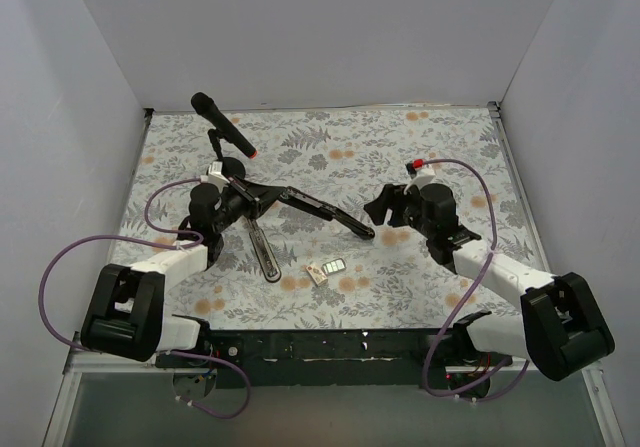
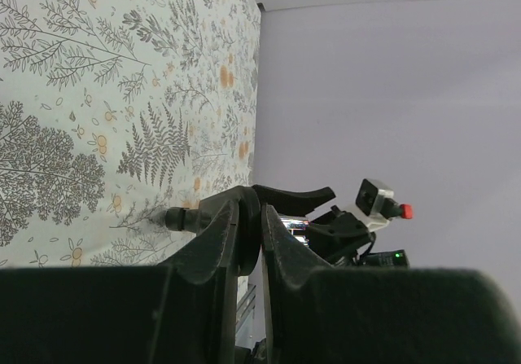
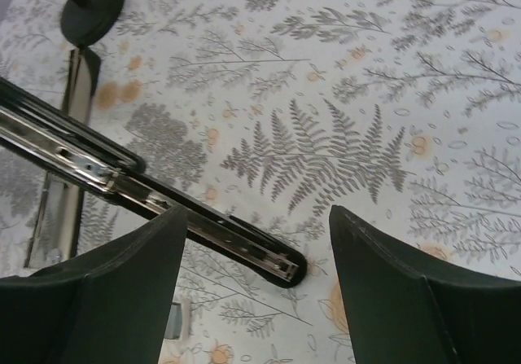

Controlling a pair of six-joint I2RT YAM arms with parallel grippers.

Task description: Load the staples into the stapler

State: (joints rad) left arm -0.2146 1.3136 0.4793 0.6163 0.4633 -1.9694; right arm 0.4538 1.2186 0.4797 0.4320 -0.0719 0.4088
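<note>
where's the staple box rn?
Top view: the staple box lies on the table, near the front edge at centre. It is just right of the tip of the stapler's base and below its open black arm.

I am working in a robotics lab test cell: a table (image 1: 330, 345) boxed in by plain white panels (image 1: 330, 27). One panel stands beyond the jaws of my left gripper (image 2: 260, 217), fern-print cloth (image 3: 423, 71) spreads under my right gripper (image 3: 256, 217), and purple cables (image 1: 41, 297) trail behind both.

Fern-printed bench (image 1: 440, 157), open stapler (image 1: 265, 252) left of centre, microphone (image 1: 222, 124) toward far-left corner, staple box (image 1: 318, 273) and staple block (image 1: 336, 265) side by side near the near edge's middle
</note>
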